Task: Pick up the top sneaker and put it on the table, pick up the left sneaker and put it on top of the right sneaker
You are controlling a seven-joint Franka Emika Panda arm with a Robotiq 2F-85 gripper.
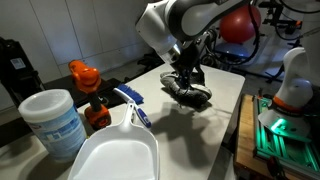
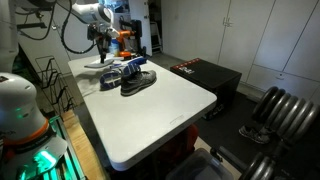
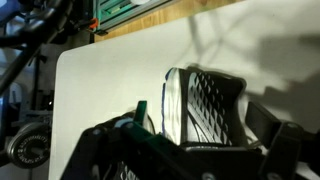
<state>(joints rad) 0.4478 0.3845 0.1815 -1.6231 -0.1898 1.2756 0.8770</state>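
Observation:
A black mesh sneaker (image 3: 205, 100) with a white sole fills the wrist view, lying on the white table (image 3: 110, 80) below my two fingers. My gripper (image 3: 210, 130) is open and is above it without closing. In an exterior view the gripper (image 1: 186, 72) hangs just over a dark pile of sneakers (image 1: 192, 94) at mid-table (image 1: 225, 90). In an exterior view the gripper (image 2: 102, 52) sits beyond dark sneakers (image 2: 137, 82) on the table (image 2: 160, 110). How the sneakers are stacked is too small to tell.
At one end of the table stand a white dustpan (image 1: 115, 150), a white tub (image 1: 55, 120), an orange power drill (image 1: 88, 85) and a blue brush (image 1: 132, 105). A green-lit device (image 1: 285, 130) sits beside the table's long edge. A black box (image 2: 205, 75) stands off the opposite side.

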